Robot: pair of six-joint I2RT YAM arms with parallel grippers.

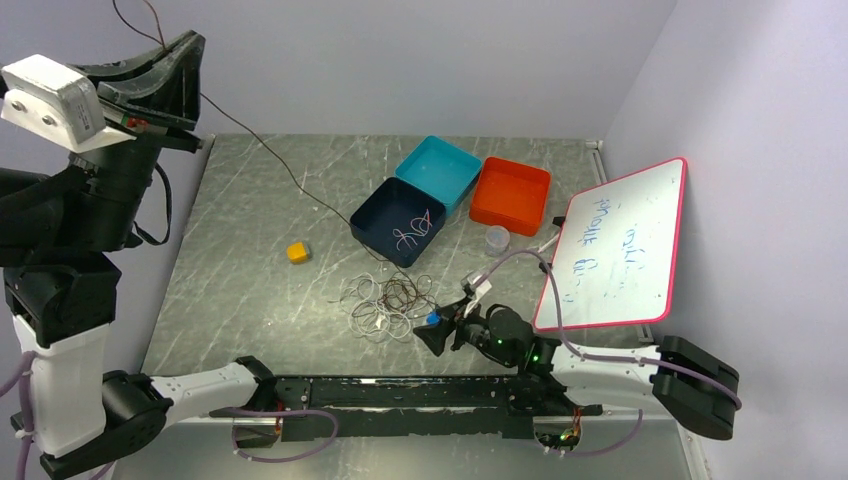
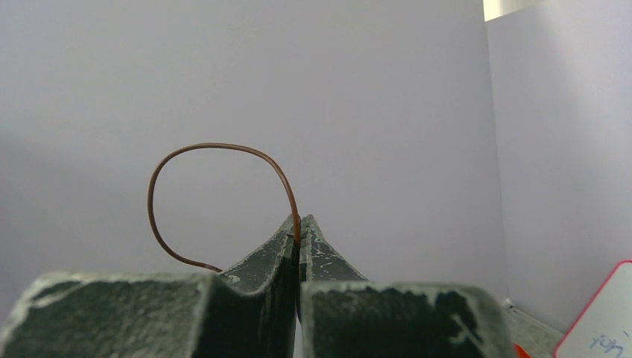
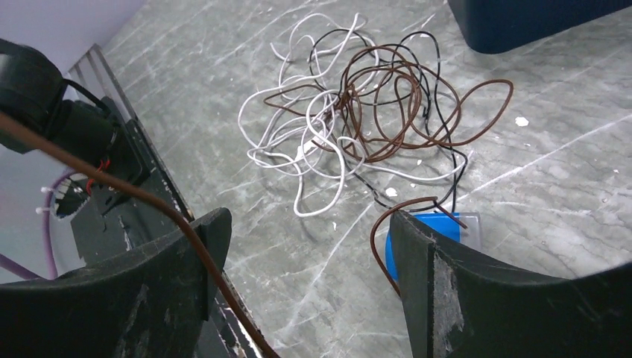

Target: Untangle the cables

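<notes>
Tangle of cables [image 1: 388,300] lies just near-side of the navy box [image 1: 385,210]. My left gripper [image 2: 299,224]: pinched tight on one brown cable [image 2: 223,147], high up, off to the left of the box. My right gripper [image 3: 307,224]: spread wide, empty, beside the tangle. Judgement: cords light, springy, snag-prone; take a free outer loop, not the knot.
</notes>
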